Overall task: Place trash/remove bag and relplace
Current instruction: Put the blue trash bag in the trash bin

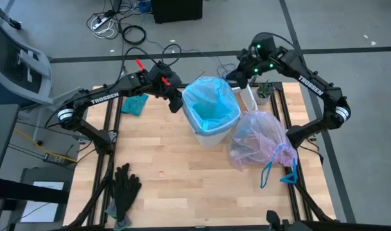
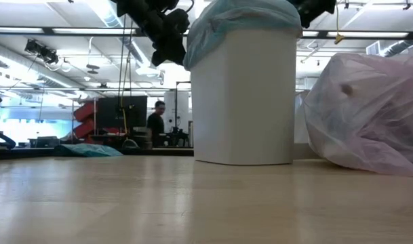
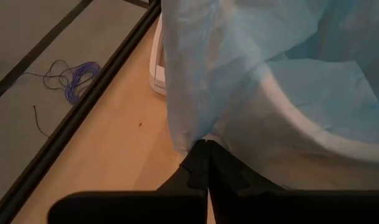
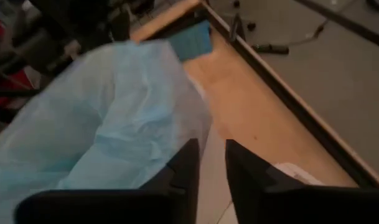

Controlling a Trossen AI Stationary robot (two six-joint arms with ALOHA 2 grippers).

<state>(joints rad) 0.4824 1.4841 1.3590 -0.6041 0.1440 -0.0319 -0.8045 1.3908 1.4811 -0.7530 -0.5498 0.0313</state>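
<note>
**Both arms at the rim of the freshly lined bin**

A white plastic waste bin [image 1: 211,131] stands upright near the middle of the pale wooden table [image 1: 176,179], lined with a thin light-blue plastic bag [image 1: 211,102] whose edge is folded out over the rim. In the low view the blue film drapes over the top of the bin's white wall [image 2: 243,102].

The left gripper [image 1: 176,102] sits at the bin's left side, just below the rim. In the left wrist view its two dark fingers [image 3: 195,171] are pressed together, and a fold of the light-blue bag comes down to their tips; the film appears to be pinched there, though the contact point itself is hard to make out.

The right gripper [image 1: 237,76] hovers at the bin's far right corner. In the right wrist view its fingers [image 4: 186,165] stand slightly apart with a narrow gap between them, and nothing is seen in the gap; the blue liner lies just beside them.

The large translucent pink-lavender bin liner [image 1: 259,138], full and bulging, rests on the table touching the bin's right side, its blue drawstring ties [image 1: 272,173] trailing toward the table's near edge. Scraps of trash show only as vague shapes through its film.

A crumpled teal cloth [image 1: 135,104] lies on the table under the left arm, and a pair of black gloves [image 1: 124,186] lies near the front left corner. In the low view a person [image 2: 156,122] stands far back in the room.
</note>
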